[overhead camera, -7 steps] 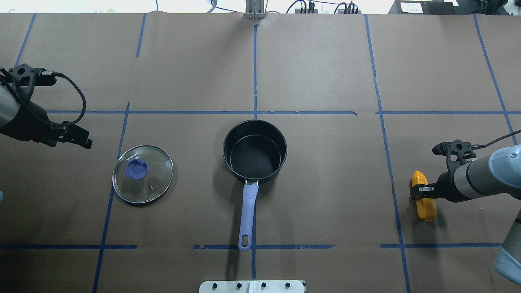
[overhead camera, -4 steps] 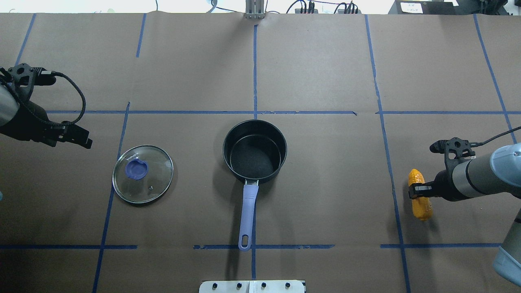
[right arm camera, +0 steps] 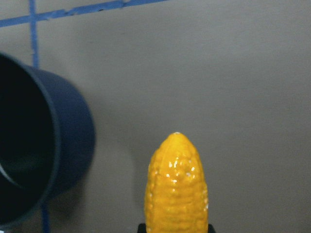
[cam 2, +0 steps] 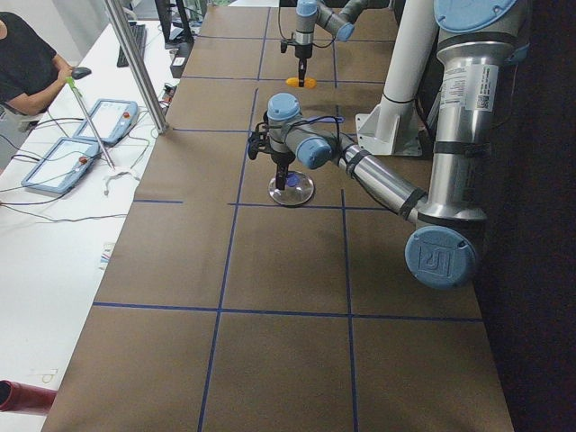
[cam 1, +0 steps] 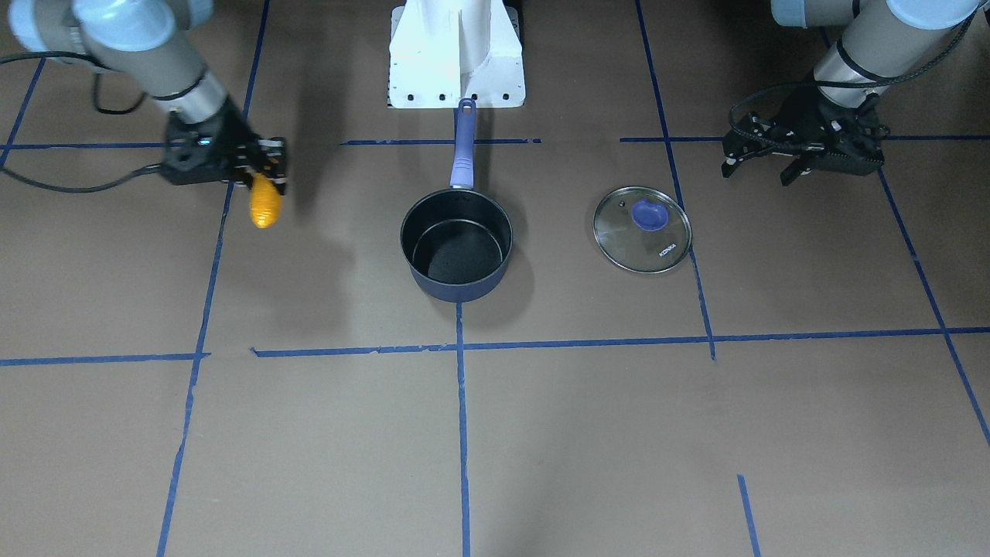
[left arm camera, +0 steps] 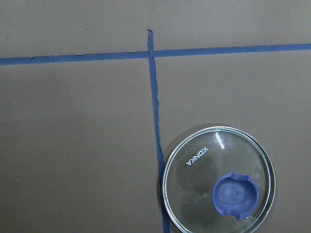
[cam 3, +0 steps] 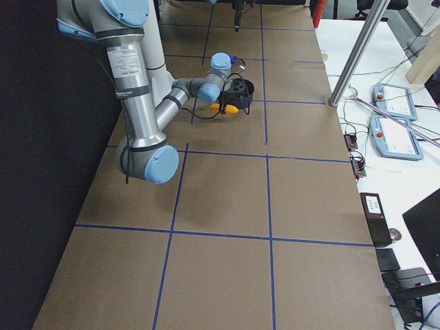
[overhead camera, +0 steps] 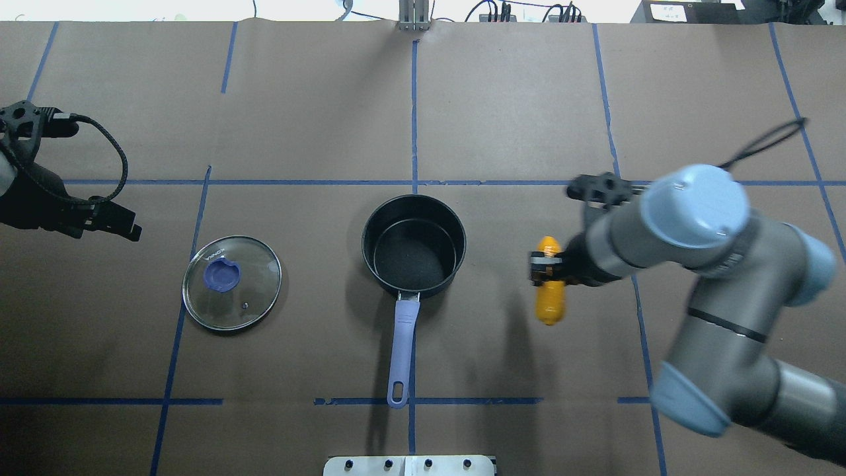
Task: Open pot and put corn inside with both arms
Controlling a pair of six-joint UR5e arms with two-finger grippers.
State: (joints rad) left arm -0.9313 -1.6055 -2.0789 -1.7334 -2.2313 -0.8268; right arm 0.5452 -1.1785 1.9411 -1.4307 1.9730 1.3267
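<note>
The dark navy pot (overhead camera: 413,244) stands open at the table's middle, its purple handle (overhead camera: 403,344) pointing toward my base. It is empty inside. My right gripper (overhead camera: 546,268) is shut on the orange-yellow corn (overhead camera: 550,301) and holds it above the table, to the right of the pot and apart from it. In the right wrist view the corn (right arm camera: 177,184) points forward, with the pot's wall (right arm camera: 73,141) at the left. My left gripper (overhead camera: 127,227) is open and empty, up and to the left of the lid. In the front view the corn (cam 1: 264,203) hangs below the right gripper (cam 1: 267,166).
The round glass lid (overhead camera: 231,282) with its purple knob lies flat on the table left of the pot; it also shows in the left wrist view (left arm camera: 218,180). Blue tape lines cross the brown table. My white base plate (cam 1: 456,62) sits behind the pot's handle.
My right arm has lifted the corn and carried it left, from the table's right edge to near the pot. My left gripper has drifted slightly left, away from the lid.
</note>
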